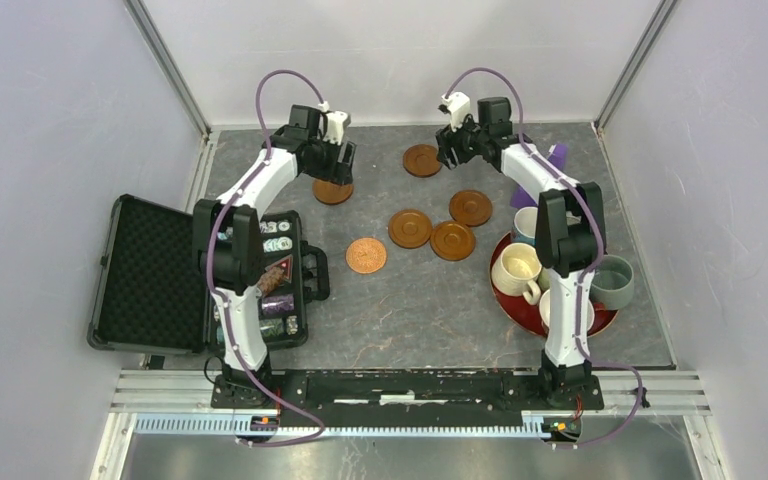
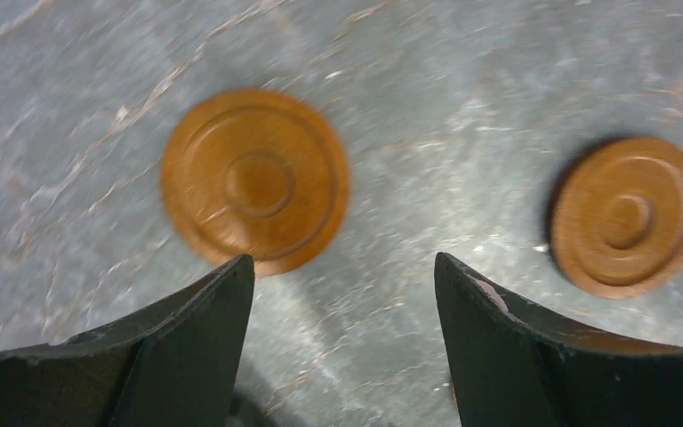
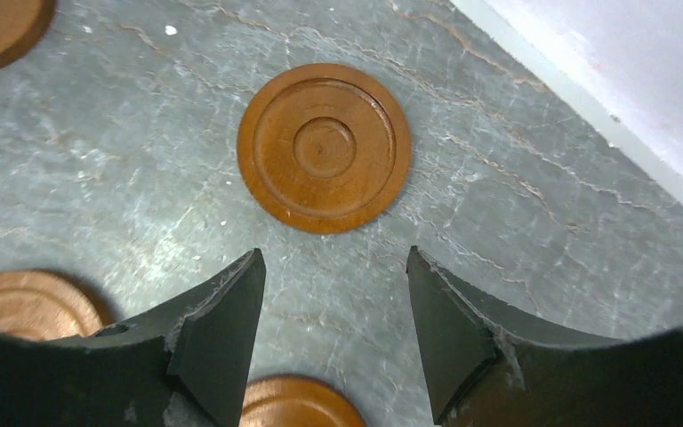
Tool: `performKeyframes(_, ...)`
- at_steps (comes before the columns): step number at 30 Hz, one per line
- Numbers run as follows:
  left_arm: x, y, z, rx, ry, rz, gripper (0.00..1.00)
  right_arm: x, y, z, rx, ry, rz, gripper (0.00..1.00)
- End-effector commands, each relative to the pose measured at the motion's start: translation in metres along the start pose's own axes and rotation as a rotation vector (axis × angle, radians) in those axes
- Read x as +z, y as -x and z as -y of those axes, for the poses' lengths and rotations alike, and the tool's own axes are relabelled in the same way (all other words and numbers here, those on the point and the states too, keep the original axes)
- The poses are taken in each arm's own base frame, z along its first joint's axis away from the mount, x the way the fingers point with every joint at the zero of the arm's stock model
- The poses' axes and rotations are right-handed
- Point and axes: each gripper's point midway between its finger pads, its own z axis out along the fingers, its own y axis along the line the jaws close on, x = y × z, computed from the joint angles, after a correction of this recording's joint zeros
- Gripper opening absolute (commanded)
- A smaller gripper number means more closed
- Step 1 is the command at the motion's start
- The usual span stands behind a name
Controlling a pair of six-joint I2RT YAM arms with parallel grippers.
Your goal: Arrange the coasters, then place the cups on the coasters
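Six round brown coasters lie on the grey table. One coaster (image 1: 332,190) sits just below my left gripper (image 1: 338,165), and one coaster (image 1: 422,160) lies left of my right gripper (image 1: 452,148). Three coasters (image 1: 410,228) cluster mid-table, with a copper-orange coaster (image 1: 366,255) to their left. In the left wrist view my gripper (image 2: 344,267) is open over bare table, a coaster (image 2: 255,181) just past its left fingertip. My right gripper (image 3: 333,258) is open too, a coaster (image 3: 324,147) ahead of it. A cream cup (image 1: 518,268) and a grey-blue cup (image 1: 612,282) stand on the red tray.
The red tray (image 1: 520,310) sits at the right, partly hidden by my right arm. An open black case (image 1: 150,270) holding small items lies at the left. A purple object (image 1: 558,155) stands at the back right. White walls enclose the table.
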Motion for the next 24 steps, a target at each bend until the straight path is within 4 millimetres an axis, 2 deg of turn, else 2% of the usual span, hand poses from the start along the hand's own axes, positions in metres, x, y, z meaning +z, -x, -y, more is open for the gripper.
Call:
performKeyframes(1, 0.004, -0.019, -0.042, -0.121, 0.173, -0.032, 0.81, 0.029, 0.009, 0.014, 0.031, -0.13, 0.045, 0.69)
performKeyframes(6, 0.002, -0.039, -0.066, -0.114, 0.263, -0.07, 0.82, 0.053, 0.002, 0.035, 0.072, -0.244, 0.051, 0.74)
performKeyframes(10, 0.007, -0.048, -0.082, -0.15, 0.28, -0.081, 0.82, 0.06, 0.004, 0.049, 0.116, -0.32, 0.099, 0.78)
performKeyframes(17, 0.019, -0.047, -0.089, -0.127, 0.272, -0.087, 0.83, 0.079, 0.001, 0.051, 0.164, -0.336, 0.132, 0.79)
performKeyframes(24, 0.038, -0.05, -0.094, -0.127, 0.255, -0.12, 0.82, 0.102, -0.015, 0.037, 0.167, -0.307, 0.109, 0.79)
